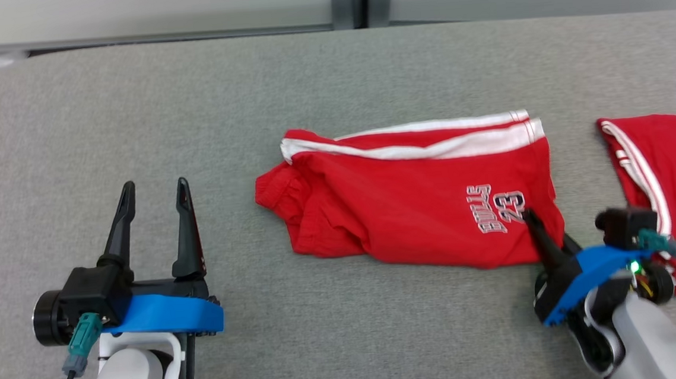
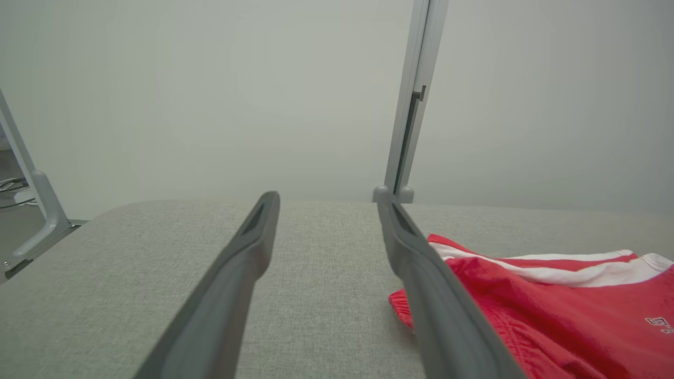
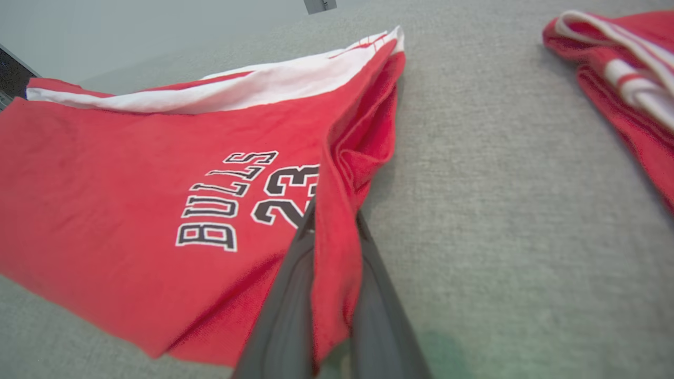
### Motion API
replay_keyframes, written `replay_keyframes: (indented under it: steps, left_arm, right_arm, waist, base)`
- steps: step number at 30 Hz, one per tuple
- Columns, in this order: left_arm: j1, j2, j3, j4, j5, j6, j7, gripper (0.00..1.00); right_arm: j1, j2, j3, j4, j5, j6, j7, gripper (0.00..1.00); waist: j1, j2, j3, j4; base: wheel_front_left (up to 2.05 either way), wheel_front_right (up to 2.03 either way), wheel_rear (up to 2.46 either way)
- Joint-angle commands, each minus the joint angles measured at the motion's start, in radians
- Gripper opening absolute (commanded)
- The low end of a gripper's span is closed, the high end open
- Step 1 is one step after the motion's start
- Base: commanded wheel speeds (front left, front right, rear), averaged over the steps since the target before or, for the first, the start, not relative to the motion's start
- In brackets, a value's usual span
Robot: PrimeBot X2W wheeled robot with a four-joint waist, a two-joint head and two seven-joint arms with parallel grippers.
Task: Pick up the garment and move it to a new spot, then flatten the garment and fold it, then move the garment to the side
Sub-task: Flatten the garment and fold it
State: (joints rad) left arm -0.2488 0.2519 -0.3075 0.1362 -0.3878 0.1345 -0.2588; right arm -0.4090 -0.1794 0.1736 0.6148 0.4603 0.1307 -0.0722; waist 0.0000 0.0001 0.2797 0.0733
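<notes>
- Garment: red shorts, folded. It lies on the grey cloth-covered table, a little toward 3 o'clock from the middle of the head view.
- White stripes run along its 12 o'clock edge. The gathered waistband end is at 9 o'clock. The lettering, "BULLS 23", sits near the 4 o'clock corner.
- Right gripper: at 4 o'clock in the head view, fingers aimed toward 11 o'clock, at the garment's 4 o'clock corner. One dark finger lies on top of the cloth just beside the lettering.
- Right wrist view: a fold of the red edge runs between the two fingers. The jaws are narrow and pinched on that edge, and the cloth stands up there as a ridge.
- Left gripper: at 8 o'clock in the head view, fingers aimed at 12 o'clock. Jaws are wide, with bare table seen between them. It is well apart from the waistband end.
- Left wrist view: the garment shows at 4 o'clock, past that gripper's right-hand finger, not touching it as far as I can tell.
- Second red garment: white-striped, at 3 o'clock of the first, with a strip of bare table between them. Its near part is hidden behind the right wrist.
- Grey post and pale wall stand at 12 o'clock, beyond the far table edge.
</notes>
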Motion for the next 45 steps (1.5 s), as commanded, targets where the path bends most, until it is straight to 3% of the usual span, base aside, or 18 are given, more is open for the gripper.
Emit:
replay_keyframes:
  steps: [1, 8, 14, 22, 31, 33, 34, 35, 41, 45]
  left_arm:
    - [0.019, 0.011, 0.006, -0.004, -0.005, 0.006, 0.004, 1.0]
    - [0.037, 0.028, 0.003, -0.027, -0.009, 0.012, 0.027, 1.0]
    - [0.036, 0.026, -0.008, -0.032, -0.008, 0.015, 0.033, 1.0]
    - [0.029, 0.026, -0.014, -0.029, -0.009, 0.02, 0.036, 1.0]
    - [0.015, 0.022, -0.013, -0.023, -0.015, 0.024, 0.03, 1.0]
    - [0.012, 0.02, -0.014, -0.018, -0.018, 0.022, 0.029, 1.0]
    - [0.011, 0.02, -0.014, -0.016, -0.02, 0.021, 0.027, 1.0]
    - [0.01, 0.02, -0.012, -0.014, -0.021, 0.022, 0.026, 1.0]
    - [0.02, 0.018, -0.009, -0.004, -0.024, 0.031, 0.019, 1.0]
    - [0.037, 0.021, -0.01, 0.003, -0.024, 0.034, 0.018, 1.0]
  right_arm:
    - [0.058, 0.01, -0.02, -0.045, 0.001, 0.0, 0.001, 0.0]
    - [0.16, 0.026, -0.086, -0.175, -0.032, 0.0, 0.062, 0.0]
    - [0.112, 0.033, -0.067, -0.245, -0.077, 0.0, 0.125, 0.0]
    - [-0.034, 0.071, 0.107, -0.286, -0.089, 0.0, 0.202, 0.0]
    - [-0.156, 0.125, 0.377, -0.091, 0.01, 0.0, 0.191, 0.0]
    - [-0.17, 0.128, 0.425, -0.052, 0.041, 0.0, 0.167, 0.38]
    - [-0.174, 0.129, 0.45, -0.038, 0.056, 0.0, 0.153, 0.8]
    - [-0.179, 0.129, 0.472, -0.028, 0.069, 0.0, 0.138, 1.0]
    - [-0.218, 0.128, 0.548, -0.022, 0.086, 0.0, -0.015, 1.0]
    - [-0.218, 0.085, 0.505, -0.061, 0.049, 0.0, -0.137, 1.0]
  waist:
    - [0.0, -0.0001, -0.028, -0.03]
    - [0.0, -0.0001, -0.048, -0.05]
    - [0.0, -0.0001, -0.062, -0.028]
    - [0.0, -0.0001, -0.074, 0.011]
    - [0.0, -0.0001, -0.057, 0.072]
    - [0.0, -0.0001, -0.049, 0.081]
    - [0.0, -0.0001, -0.047, 0.083]
    - [0.0, -0.0001, -0.045, 0.083]
    - [0.0, -0.0001, -0.041, 0.065]
    - [0.0, -0.0001, -0.057, 0.036]
  base:
    - [0.0, 0.0, 0.0]
    - [0.0, 0.0, 0.0]
    - [0.0, 0.0, 0.0]
    - [0.0, 0.0, 0.0]
    - [0.0, 0.0, 0.0]
    - [0.0, 0.0, 0.0]
    - [0.0, 0.0, 0.0]
    - [0.0, 0.0, 0.0]
    - [0.0, 0.0, 0.0]
    - [0.0, 0.0, 0.0]
